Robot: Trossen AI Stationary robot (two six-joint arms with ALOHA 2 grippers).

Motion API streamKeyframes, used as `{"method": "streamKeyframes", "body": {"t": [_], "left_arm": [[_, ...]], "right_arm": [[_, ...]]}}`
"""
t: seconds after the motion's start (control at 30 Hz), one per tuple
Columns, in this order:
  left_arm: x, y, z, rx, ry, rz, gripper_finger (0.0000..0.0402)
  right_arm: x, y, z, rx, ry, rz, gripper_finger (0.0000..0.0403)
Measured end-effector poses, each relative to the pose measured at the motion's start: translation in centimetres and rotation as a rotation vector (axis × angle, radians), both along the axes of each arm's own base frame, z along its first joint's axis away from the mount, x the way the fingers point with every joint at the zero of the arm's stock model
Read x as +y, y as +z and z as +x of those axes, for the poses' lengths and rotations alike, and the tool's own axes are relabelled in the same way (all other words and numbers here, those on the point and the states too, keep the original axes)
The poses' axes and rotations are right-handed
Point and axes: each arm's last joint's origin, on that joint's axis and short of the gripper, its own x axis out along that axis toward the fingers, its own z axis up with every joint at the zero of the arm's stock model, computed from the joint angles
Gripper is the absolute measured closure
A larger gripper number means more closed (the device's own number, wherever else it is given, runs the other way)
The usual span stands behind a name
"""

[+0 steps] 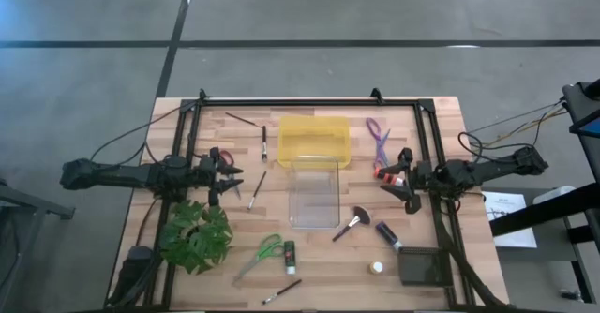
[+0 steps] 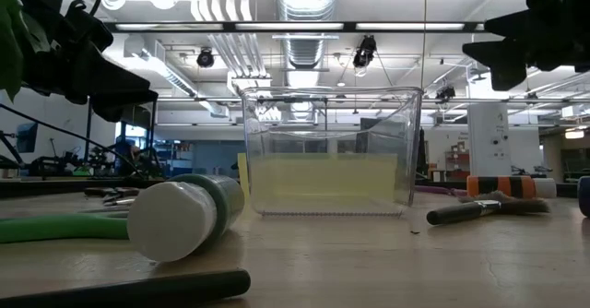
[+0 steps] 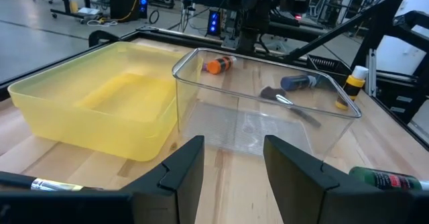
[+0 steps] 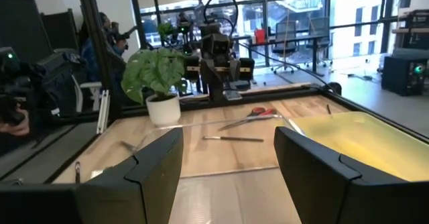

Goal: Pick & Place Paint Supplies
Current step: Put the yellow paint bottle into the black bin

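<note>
Two bins mid-table: one yellow bin (image 1: 314,140), one clear bin (image 1: 315,194), touching.

Three scissors: red (image 1: 223,157), purple (image 1: 378,135), green (image 1: 262,253).

Four bottles: orange (image 1: 390,174), purple (image 1: 388,235), green (image 1: 290,253), yellow (image 1: 376,268).

Broad brush (image 1: 351,222) beside clear bin.

Left gripper (image 1: 232,176), right gripper (image 1: 386,184): both released, holding nothing.

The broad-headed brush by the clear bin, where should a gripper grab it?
Grip the broad-headed brush around its thin dark handle, coming straight down from above. It lies flat and angled on the table, so the fingers should close across the handle, clear of the clear bin.
</note>
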Motion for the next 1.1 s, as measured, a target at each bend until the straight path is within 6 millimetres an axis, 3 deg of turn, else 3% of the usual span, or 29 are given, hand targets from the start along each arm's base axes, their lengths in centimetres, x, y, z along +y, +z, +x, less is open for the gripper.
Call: {"method": "streamKeyframes", "body": {"t": [0.3,0.53,0.67,0.83,0.97,1.1], "left_arm": [[0.0,0.0,0.0,0.0,0.0,0.0,0.0237],[0.0,0.4,0.1,-0.038,-0.011,0.073,0.0237],[0.0,2.5,0.1,-0.241,-0.011,0.193,0.0237],[-0.1,5.6,-0.6,-0.563,0.002,0.327,0.0237],[-0.2,7.0,-1.3,-0.714,-0.016,0.414,0.0237],[-0.3,8.8,-1.5,-0.74,-0.004,0.461,0.0237]], "right_arm": [[0.0,-0.5,0.0,0.052,0.007,0.09,0.0169],[0.3,0.7,-0.1,-0.049,0.13,0.168,0.0169],[0.3,4.3,-0.5,-0.105,0.163,0.156,0.0169],[0.4,9.8,0.0,0.036,0.144,0.057,0.0169],[1.0,13.7,2.2,0.211,0.137,-0.019,0.0169],[1.7,16.1,5.3,0.526,0.094,-0.05,0.0169]]}}
